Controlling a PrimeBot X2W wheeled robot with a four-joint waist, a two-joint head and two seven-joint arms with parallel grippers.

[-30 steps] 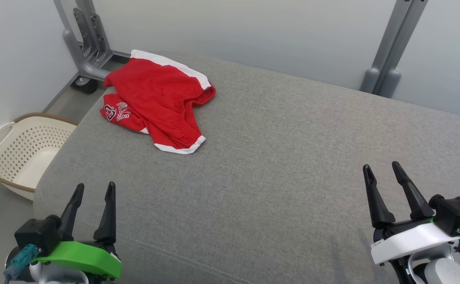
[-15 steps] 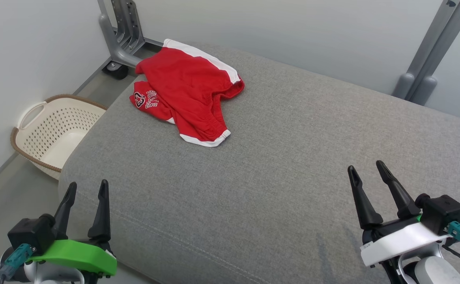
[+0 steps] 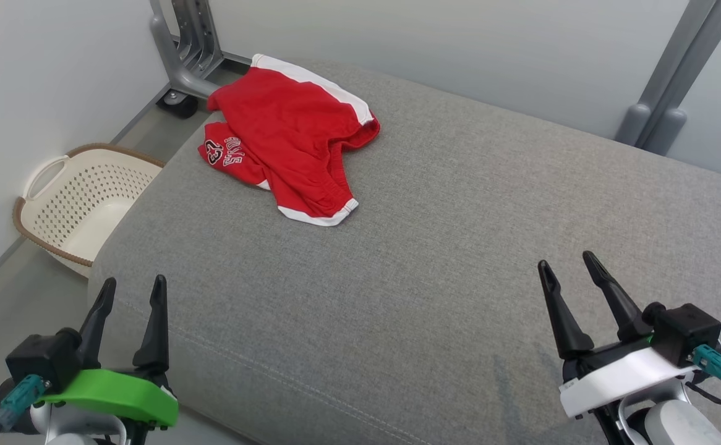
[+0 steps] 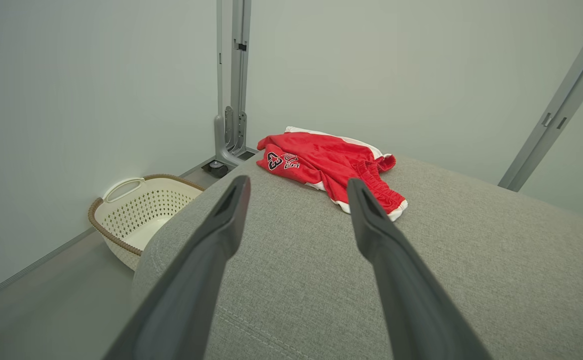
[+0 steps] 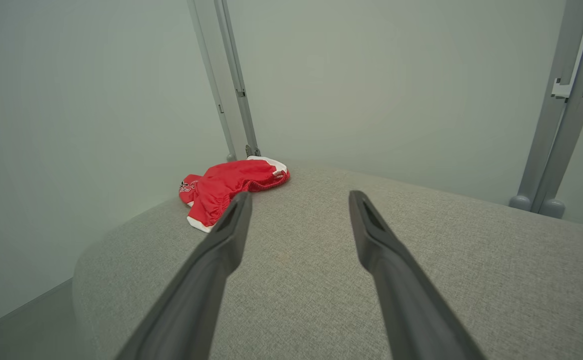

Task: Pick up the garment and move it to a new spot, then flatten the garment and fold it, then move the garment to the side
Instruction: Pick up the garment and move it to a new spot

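The garment [image 3: 286, 142], red shorts with white trim and a "23" print, lies crumpled at the far left corner of the grey cushioned surface [image 3: 435, 259]. It also shows ahead in the left wrist view [image 4: 336, 165] and small and far off in the right wrist view [image 5: 229, 187]. My left gripper [image 3: 133, 287] hangs open at the lower left, over the cushion's near left edge, well short of the shorts. At the lower right my right gripper [image 3: 567, 266] stands open and empty above the cushion.
A cream perforated laundry basket [image 3: 76, 204] sits on the floor left of the cushion. A grey metal frame on a caster [image 3: 178, 68] stands behind the shorts, and another grey post [image 3: 663, 93] rises at the back right. Pale walls close in behind and on the left.
The head camera has turned left, so the whole picture has shifted right. The shorts have not moved on the cushion. Both grippers stay open and have shifted slightly to the left.
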